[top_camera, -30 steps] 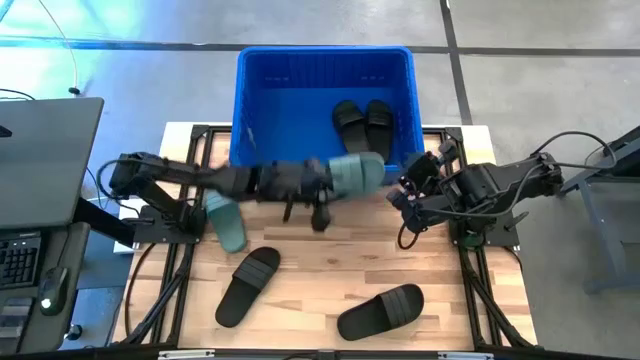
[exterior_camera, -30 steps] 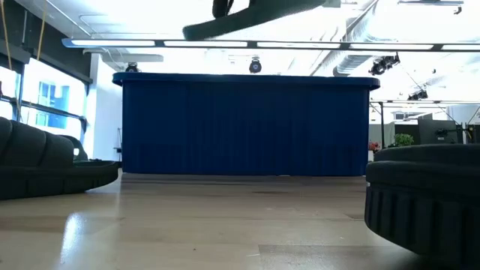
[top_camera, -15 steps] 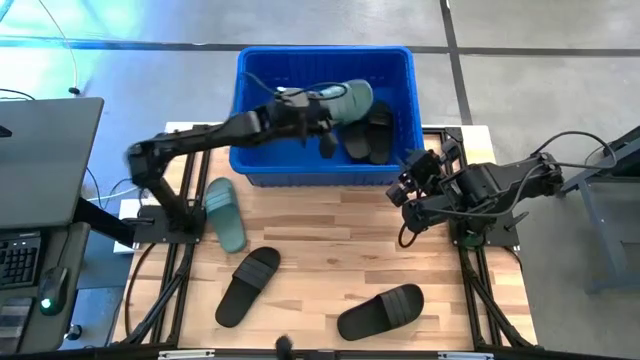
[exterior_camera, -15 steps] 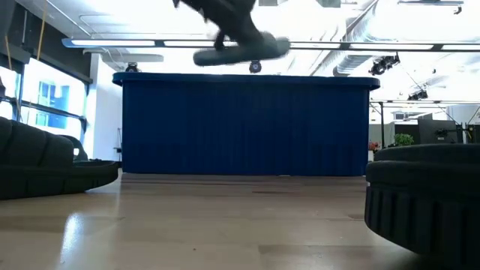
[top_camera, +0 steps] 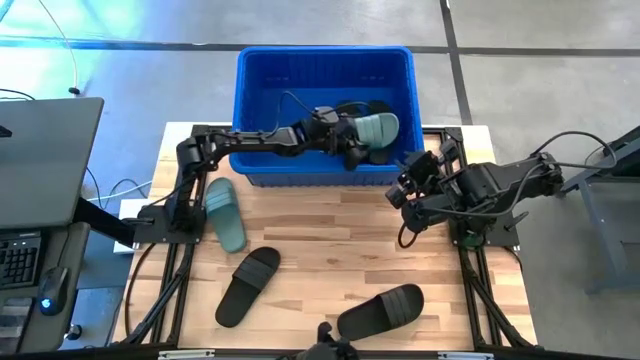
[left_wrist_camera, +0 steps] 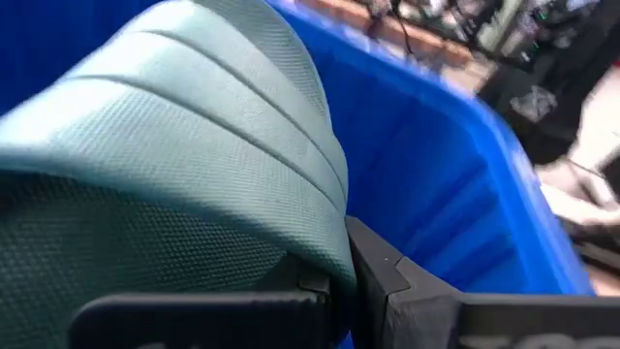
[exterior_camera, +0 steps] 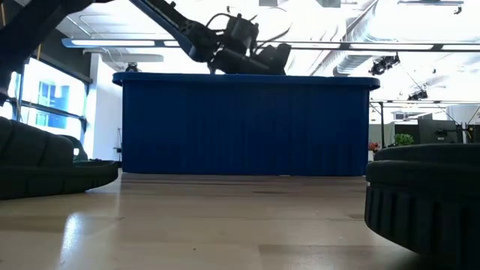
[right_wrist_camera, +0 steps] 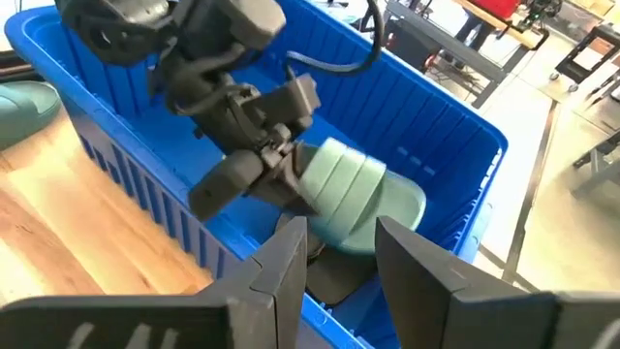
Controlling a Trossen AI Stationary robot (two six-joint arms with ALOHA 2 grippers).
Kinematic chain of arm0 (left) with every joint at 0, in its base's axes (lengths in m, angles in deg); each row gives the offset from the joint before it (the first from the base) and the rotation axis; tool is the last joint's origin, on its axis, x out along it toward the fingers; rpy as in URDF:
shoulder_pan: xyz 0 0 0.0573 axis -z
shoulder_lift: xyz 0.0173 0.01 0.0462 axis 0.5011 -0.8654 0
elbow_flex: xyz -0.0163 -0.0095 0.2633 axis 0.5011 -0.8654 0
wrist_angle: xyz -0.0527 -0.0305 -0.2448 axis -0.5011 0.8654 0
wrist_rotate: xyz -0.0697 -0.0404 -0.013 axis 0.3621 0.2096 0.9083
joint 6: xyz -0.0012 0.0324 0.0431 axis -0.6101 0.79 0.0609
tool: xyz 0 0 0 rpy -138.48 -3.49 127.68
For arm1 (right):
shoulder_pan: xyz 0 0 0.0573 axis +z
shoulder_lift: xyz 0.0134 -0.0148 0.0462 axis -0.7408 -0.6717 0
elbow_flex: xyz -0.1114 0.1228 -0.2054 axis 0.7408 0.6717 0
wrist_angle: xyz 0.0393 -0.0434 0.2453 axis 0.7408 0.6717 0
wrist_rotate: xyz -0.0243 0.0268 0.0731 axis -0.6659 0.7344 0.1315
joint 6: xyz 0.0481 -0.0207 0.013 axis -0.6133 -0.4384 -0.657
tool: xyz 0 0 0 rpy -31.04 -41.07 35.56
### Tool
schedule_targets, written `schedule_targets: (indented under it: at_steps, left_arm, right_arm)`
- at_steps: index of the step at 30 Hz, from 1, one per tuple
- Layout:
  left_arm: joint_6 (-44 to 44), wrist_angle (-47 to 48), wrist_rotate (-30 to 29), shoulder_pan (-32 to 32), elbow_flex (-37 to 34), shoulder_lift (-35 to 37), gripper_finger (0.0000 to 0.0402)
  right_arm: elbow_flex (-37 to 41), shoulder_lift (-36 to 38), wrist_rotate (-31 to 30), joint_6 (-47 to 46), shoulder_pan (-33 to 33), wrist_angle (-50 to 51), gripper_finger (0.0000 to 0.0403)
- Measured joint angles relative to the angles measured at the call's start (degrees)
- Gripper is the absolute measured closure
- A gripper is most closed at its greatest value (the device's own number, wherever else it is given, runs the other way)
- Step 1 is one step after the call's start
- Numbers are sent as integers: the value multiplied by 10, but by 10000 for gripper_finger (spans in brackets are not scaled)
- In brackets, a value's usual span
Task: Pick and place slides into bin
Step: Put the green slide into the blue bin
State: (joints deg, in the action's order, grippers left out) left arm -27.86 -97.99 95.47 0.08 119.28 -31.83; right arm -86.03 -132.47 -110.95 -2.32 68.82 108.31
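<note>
High view: left tool (top_camera: 352, 143) is out over the bin (top_camera: 325, 58), clamped on a sage green slide (top_camera: 375, 129) that hangs above the black slides (top_camera: 352, 109) already lying inside. I make out at least two black ones there, partly hidden under the arm. Left on the table (top_camera: 330, 255): second green slide (top_camera: 225, 213) by the left arm's base, one black slide (top_camera: 248, 286) front-left, another black slide (top_camera: 381, 310) front-right. Right tool (top_camera: 408, 183) is parked near the bin's right corner.

Low view: arm is just above the bin's rim, green slide out of sight.

Left wrist view: ribbed green strap fills the frame, finger pressed on it, blue wall behind.

Right wrist view: own fingers apart, nothing held; green slide inside the bin's walls, not yet let go.

Progress estimate: two in, one about to drop, three to go.
</note>
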Motion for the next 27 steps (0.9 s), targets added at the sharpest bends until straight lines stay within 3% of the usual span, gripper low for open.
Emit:
schedule_targets:
  at_steps: [8,21,27]
  left_arm:
    - [-3,0,24,0,0,-12,363]
    - [-30,9,71,4,0,-14,234]
    - [-63,29,76,8,1,-14,225]
  right_arm:
    - [0,0,-6,-2,0,0,288]
    - [0,0,-9,-2,0,0,288]
    - [0,0,-8,-3,0,0,288]
